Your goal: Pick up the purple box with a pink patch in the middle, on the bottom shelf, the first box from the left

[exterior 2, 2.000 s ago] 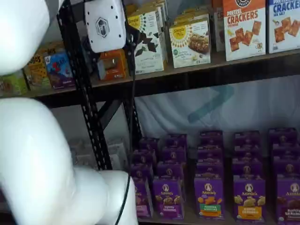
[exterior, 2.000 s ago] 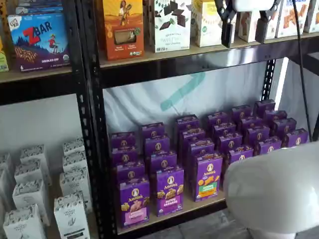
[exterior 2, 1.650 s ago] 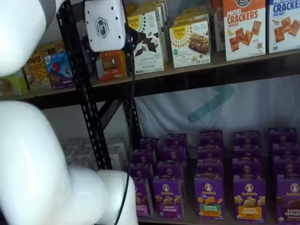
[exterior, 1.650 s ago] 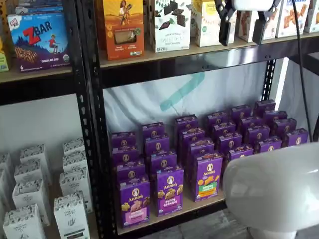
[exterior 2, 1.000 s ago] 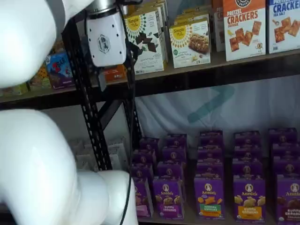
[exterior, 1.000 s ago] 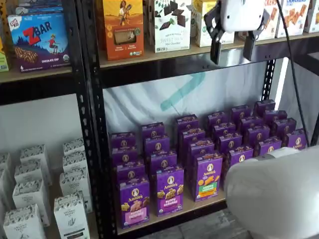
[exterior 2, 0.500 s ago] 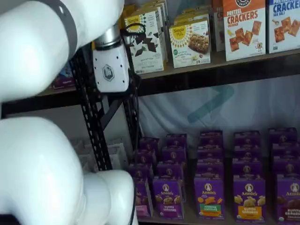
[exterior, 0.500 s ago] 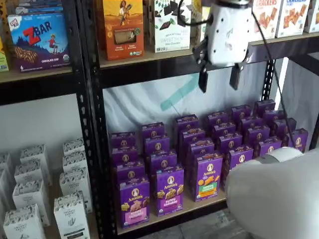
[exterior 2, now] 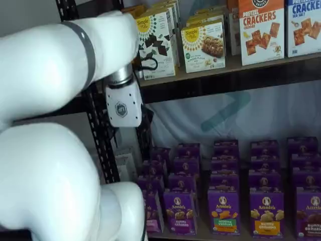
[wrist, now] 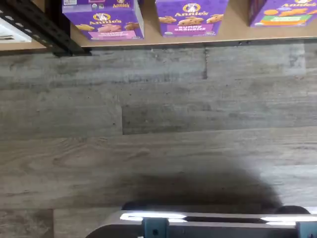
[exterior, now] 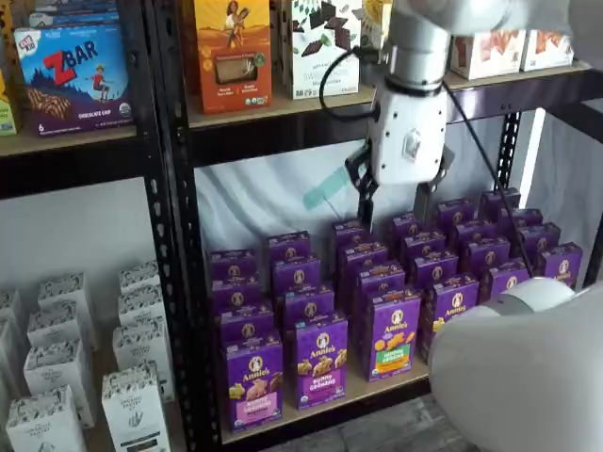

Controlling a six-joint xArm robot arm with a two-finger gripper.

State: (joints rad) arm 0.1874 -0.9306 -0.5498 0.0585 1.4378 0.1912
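Below and ahead of my hand the bottom shelf (exterior: 330,403), a tan board in a black perforated frame, carries rows of purple cartons. Its front row holds the purple box (exterior: 252,381) with the pink patch at the frame post, then a purple-panel carton (exterior: 322,361) just beside it, then a green-and-orange one (exterior: 393,333). Grey wood-plank floor (wrist: 158,124) lies under my wrist.

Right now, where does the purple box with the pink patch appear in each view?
Wrist view: purple box at the shelf's front edge, beside the black rack post.
Shelf view: front row, next to the post.
Shelf view: mostly hidden behind the arm.
Shared landmark: the post.
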